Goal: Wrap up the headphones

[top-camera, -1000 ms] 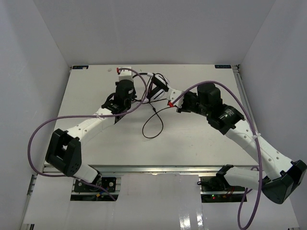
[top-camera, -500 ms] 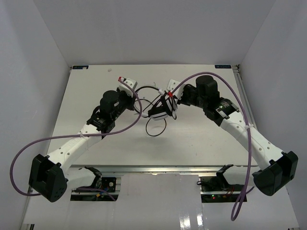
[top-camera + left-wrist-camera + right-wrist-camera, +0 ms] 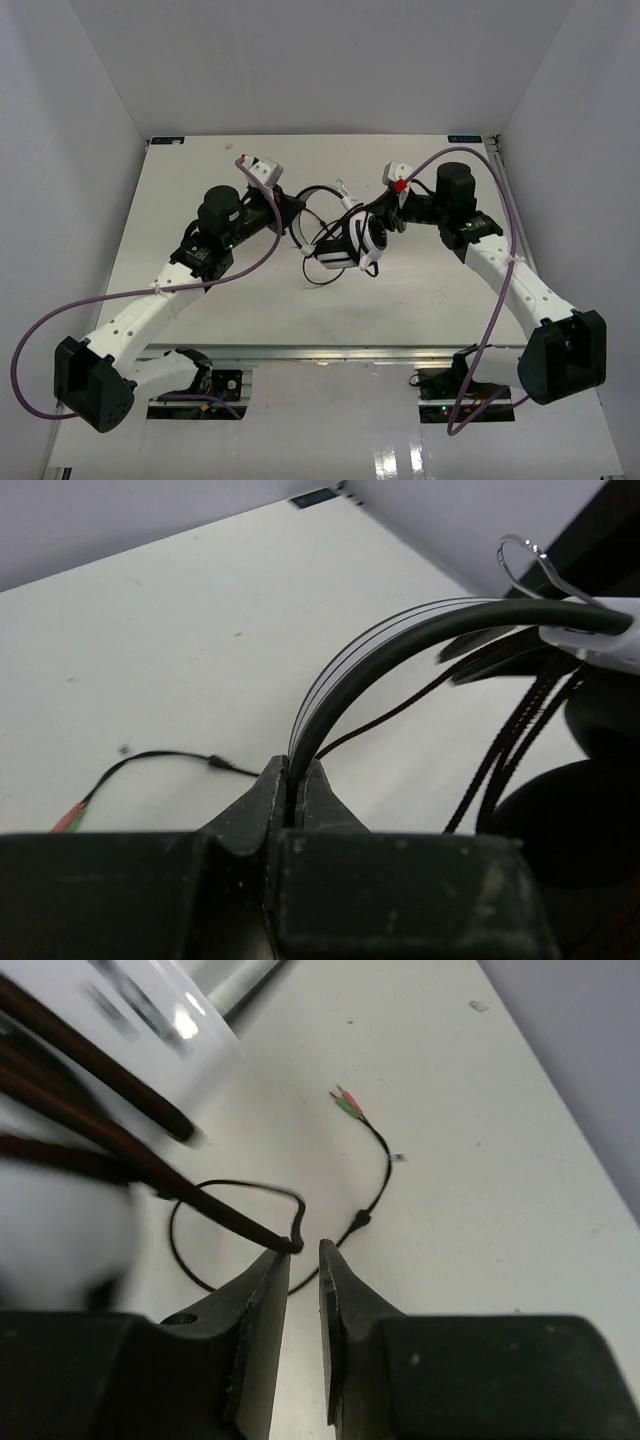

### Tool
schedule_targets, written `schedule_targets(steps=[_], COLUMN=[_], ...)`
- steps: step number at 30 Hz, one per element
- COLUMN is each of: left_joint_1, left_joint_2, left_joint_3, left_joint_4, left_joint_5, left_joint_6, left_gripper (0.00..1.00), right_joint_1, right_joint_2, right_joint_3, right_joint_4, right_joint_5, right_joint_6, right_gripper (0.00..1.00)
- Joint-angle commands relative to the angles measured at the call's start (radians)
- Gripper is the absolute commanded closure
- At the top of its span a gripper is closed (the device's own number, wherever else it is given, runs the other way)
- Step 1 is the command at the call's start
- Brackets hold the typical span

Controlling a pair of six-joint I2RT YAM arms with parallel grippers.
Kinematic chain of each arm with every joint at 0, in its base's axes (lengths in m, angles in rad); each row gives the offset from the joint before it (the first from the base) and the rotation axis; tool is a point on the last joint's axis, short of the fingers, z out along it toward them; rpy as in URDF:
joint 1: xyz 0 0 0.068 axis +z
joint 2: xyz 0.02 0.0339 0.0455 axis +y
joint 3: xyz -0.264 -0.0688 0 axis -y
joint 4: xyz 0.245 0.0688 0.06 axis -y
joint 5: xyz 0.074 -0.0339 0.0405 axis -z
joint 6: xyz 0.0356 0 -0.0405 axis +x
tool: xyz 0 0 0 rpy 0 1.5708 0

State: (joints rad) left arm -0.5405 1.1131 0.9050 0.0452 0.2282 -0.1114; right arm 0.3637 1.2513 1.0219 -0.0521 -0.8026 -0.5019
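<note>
The headphones (image 3: 350,240) sit at the middle of the white table (image 3: 200,180), held up between the two arms. Their black headband (image 3: 300,228) arches to the left and a white ear cup (image 3: 375,238) faces right.

The left pincer (image 3: 292,215) comes in from the left. Its wrist view shows the jaws of the pincer (image 3: 293,780) pressed together on the thin edge of the headband (image 3: 400,645), which curves up to the upper right of that frame.

The right pincer (image 3: 397,225) sits just to the right of the ear cup. In its own view the pincer (image 3: 303,1260) stands a narrow slit apart, with nothing in the gap. The thin black cable (image 3: 240,1222) bends against the tip of the finger on the left.

More cable loops on the table behind and runs to a plug (image 3: 347,1103) with green and pink ends, also seen at the lower left of the left wrist view (image 3: 70,820).

Dark marks on the white cup (image 3: 120,1010) are too blurred to read. The small blue labels (image 3: 165,141) at the far corners of the table are too small to read.
</note>
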Motion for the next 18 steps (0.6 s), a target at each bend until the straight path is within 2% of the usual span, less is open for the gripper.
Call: schedule_targets(steps=[1, 5, 9, 11, 13, 14, 16, 18], left_joint_1=[-0.032, -0.047, -0.062, -0.066, -0.069, -0.07, -0.07, -0.07], left_joint_2=[-0.065, -0.037, -0.012, 0.002, 0.01, 0.015, 0.025, 0.034], left_joint_3=[0.142, 0.191, 0.244, 0.265, 0.293, 0.302, 0.318, 0.328], left_joint_4=[0.13, 0.138, 0.147, 0.149, 0.15, 0.151, 0.15, 0.144], left_joint_5=[0.169, 0.176, 0.161, 0.148, 0.133, 0.126, 0.106, 0.09], left_joint_6=[-0.258, -0.376, -0.433, -0.452, -0.461, -0.462, -0.457, -0.449], left_gripper=[1.0, 1.0, 1.0, 1.0, 1.0, 1.0, 1.0, 1.0], right_joint_1=[-0.022, -0.02, -0.018, -0.016, -0.002, 0.009, 0.03, 0.046], right_joint_2=[0.011, 0.068, 0.149, 0.207, 0.252, 0.259, 0.23, 0.17], right_joint_3=[-0.055, -0.1, -0.152, -0.166, -0.17, -0.173, -0.183, -0.155], right_joint_4=[0.268, 0.513, 0.984, 1.165, 1.305, 1.326, 1.18, 0.946], right_joint_5=[-0.212, -0.288, -0.33, -0.332, -0.331, -0.332, -0.31, -0.145], right_joint_6=[0.23, 0.464, 0.815, 1.026, 1.143, 1.151, 1.081, 0.837], right_gripper=[0.7, 0.58, 0.48, 0.44, 0.42, 0.42, 0.42, 0.41])
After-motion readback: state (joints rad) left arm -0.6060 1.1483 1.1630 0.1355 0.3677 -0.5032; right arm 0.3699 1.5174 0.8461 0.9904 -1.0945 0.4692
